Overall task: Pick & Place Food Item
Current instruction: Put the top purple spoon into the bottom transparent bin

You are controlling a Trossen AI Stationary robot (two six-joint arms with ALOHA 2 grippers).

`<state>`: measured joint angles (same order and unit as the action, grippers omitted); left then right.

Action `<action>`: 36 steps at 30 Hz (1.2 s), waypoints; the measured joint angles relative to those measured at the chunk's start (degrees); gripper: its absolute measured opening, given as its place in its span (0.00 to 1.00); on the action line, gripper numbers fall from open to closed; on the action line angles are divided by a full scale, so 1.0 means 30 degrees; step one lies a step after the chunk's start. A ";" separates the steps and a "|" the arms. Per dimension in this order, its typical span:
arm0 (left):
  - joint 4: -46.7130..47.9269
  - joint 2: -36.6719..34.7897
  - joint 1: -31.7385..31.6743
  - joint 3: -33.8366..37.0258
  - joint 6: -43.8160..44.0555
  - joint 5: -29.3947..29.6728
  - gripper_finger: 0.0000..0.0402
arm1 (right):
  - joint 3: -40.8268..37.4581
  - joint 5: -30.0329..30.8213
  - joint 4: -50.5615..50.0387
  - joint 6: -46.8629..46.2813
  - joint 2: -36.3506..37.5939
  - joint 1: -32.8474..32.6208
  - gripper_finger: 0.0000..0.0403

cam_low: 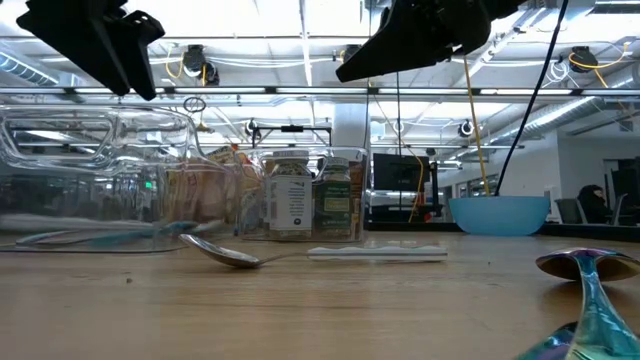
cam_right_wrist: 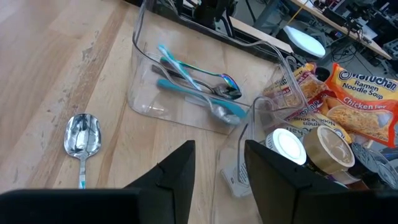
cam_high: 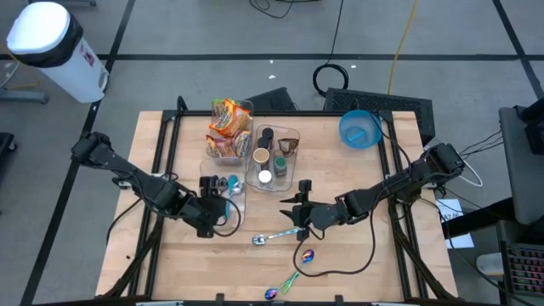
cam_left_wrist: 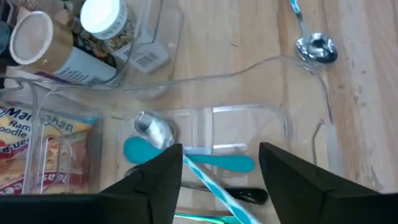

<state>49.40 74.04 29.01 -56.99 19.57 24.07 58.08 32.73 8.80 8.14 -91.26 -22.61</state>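
Observation:
Ramen packets (cam_high: 228, 127) stand in a clear bin at the far middle of the table and also show in the right wrist view (cam_right_wrist: 357, 93). Spice jars (cam_high: 270, 157) stand in a second clear bin (cam_right_wrist: 298, 146) beside them. My left gripper (cam_high: 218, 204) is open and empty, above a clear bin of spoons (cam_left_wrist: 205, 155). My right gripper (cam_high: 296, 206) is open and empty, above the table to the right of that bin and near the jar bin. Both grippers hang clear of the table in the low view.
A silver spoon (cam_high: 272, 238) lies on the wood between the grippers. Two iridescent spoons (cam_high: 306, 255) lie nearer the front edge. A blue bowl (cam_high: 360, 127) stands at the far right. Cables run along the table's sides.

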 joint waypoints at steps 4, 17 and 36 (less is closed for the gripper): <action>0.0021 -0.0014 -0.0324 -0.0122 0.0221 -0.0136 0.58 | 0.0000 -0.0001 0.0000 -0.0143 -0.0004 0.0000 0.32; -0.9673 -0.3257 0.1035 0.3502 -0.1433 0.0723 0.58 | 0.0000 -0.3963 0.0026 -0.2598 -0.0004 -0.0117 0.34; -1.3757 -0.4663 -0.0057 0.6965 0.0447 0.0995 0.58 | 0.3060 -1.3435 0.0156 -0.5593 -0.6529 -0.3101 0.59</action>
<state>8.13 60.05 28.83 -36.10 20.91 27.06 67.26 -7.57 9.27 -8.64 -110.85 -31.91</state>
